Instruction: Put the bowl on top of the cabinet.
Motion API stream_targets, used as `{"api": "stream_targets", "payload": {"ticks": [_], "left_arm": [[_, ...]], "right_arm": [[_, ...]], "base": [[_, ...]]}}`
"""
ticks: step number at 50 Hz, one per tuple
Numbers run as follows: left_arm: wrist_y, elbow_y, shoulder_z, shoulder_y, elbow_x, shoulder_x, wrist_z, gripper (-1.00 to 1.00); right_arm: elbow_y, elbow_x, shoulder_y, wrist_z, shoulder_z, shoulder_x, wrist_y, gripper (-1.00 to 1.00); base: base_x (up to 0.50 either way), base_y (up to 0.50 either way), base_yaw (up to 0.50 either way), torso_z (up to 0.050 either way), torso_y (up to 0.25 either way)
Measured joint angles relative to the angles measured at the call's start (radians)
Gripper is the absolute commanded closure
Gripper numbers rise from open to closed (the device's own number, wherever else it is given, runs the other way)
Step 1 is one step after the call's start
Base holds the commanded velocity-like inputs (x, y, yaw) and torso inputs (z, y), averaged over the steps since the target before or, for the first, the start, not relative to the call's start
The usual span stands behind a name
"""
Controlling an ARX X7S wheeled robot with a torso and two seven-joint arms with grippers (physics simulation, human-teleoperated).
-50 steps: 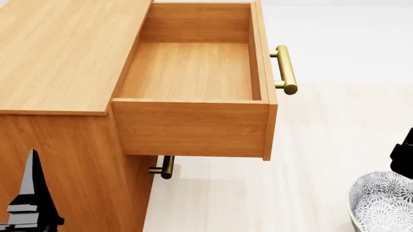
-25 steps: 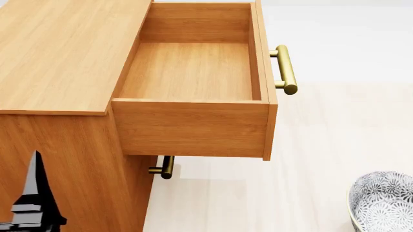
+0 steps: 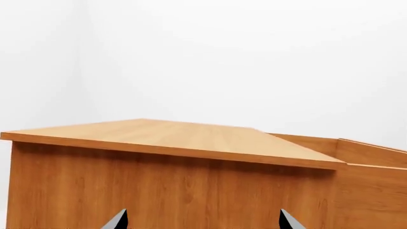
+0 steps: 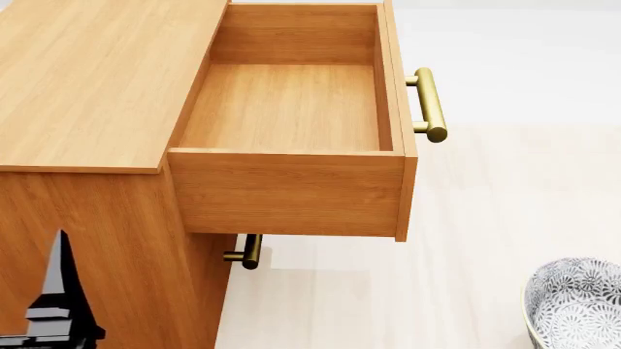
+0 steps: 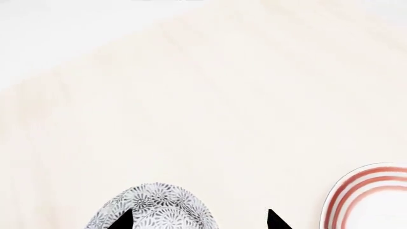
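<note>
1. While the bowl (image 4: 579, 304) sits low on the pale floor (image 4: 505, 189) at the head view's lower right, well apart from the cabinet (image 4: 97, 80), the task is at its start: the bowl is ungrasped and the cabinet's flat top is bare.
2. Bowl: white ceramic with a dark floral pattern and a yellowish rim, standing upright. In the right wrist view the bowl (image 5: 156, 207) lies just beyond the finger tips.
3. Right hand (image 5: 197, 220): fingers spread, holding nothing. One tip overlaps the bowl's rim in that view; contact cannot be told. Judged to be lining up for a rim grasp.
4. Left hand (image 3: 202, 220): fingers spread and empty, facing the cabinet's side panel below the top edge. Judged parked, out of the right arm's way.
5. Cabinet: honey-brown wood. The top drawer (image 4: 291, 109) is pulled fully out and empty, and it juts towards the bowl's side, so a lift to the top probably has to clear it.
6. Brass bar handle (image 4: 429, 104) on the drawer front; a second handle (image 4: 249, 252) shows beneath.
7. Plate (image 5: 372, 198): white with red rings, on the floor near the bowl, apart from it; not wanted.
8. Brands, labels, writing: none visible on any item.
</note>
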Motion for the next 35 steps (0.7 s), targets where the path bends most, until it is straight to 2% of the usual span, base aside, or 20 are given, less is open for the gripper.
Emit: {"api": "stream_targets", "payload": {"ticks": [13,35], "left_arm": [[0.001,-0.01,0.004,-0.004,0.0,-0.004,-0.005,-1.0],[0.014,-0.042,0.021,-0.01,0.006,-0.006,-0.005,-1.0]], "right_arm": [[0.127,-0.055,0.083,-0.071,-0.078,0.001,-0.068,-1.0],[0.212,-0.047,-0.033,-0.129,-0.044,-0.009,-0.207,-1.0]], "base": [[0.0,0.0,0.0,0.0,0.0],[0.0,0.0,0.0,0.0,0.0]]}}
